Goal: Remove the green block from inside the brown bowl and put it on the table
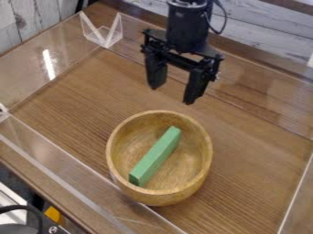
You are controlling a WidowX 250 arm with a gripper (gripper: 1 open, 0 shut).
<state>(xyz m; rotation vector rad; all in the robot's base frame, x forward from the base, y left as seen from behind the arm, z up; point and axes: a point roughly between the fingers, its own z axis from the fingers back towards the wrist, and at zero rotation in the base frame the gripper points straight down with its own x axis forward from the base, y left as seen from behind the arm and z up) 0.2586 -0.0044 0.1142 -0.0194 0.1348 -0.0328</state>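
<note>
The green block (156, 154) lies slanted inside the brown bowl (124, 164), which rests on the table (73, 96) near the front edge. My gripper (175, 88) hangs above the table just behind the bowl, open, with nothing between its two dark fingers. It is clear of the bowl and the block.
Clear plastic walls (37, 50) ring the table; a folded clear piece (101, 29) stands at the back left. The bowl sits close to the front wall (73, 183).
</note>
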